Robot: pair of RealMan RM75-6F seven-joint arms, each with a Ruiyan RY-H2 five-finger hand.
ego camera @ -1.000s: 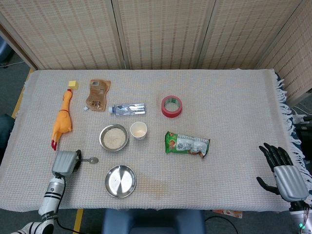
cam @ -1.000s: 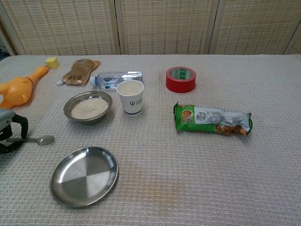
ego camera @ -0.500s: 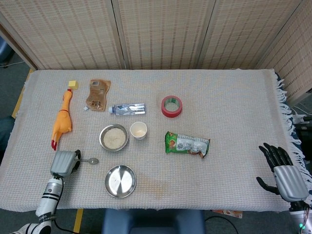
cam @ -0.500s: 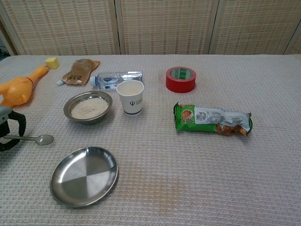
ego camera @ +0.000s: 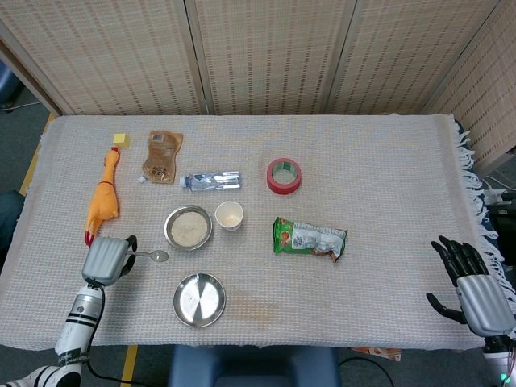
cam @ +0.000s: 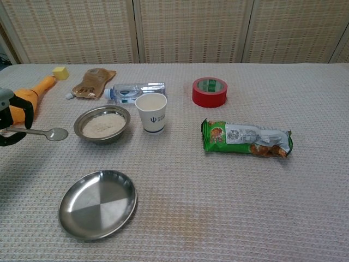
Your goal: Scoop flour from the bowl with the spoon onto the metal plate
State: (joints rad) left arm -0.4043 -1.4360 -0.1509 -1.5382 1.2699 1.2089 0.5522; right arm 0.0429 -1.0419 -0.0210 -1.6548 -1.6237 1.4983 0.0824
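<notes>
The left hand [ego camera: 107, 258] holds the empty spoon [cam: 50, 133] beside the bowl [cam: 102, 124]; scooping and the plate [cam: 98, 204] remain.

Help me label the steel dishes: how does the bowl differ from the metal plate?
The bowl is deep and holds white flour; the metal plate is shallow, wider and bare. The bowl sits farther back beside the paper cup; the plate lies nearer the front edge. Both are round, shiny metal.

Bowl [ego camera: 189, 227] behind metal plate [ego camera: 199, 299]
</notes>
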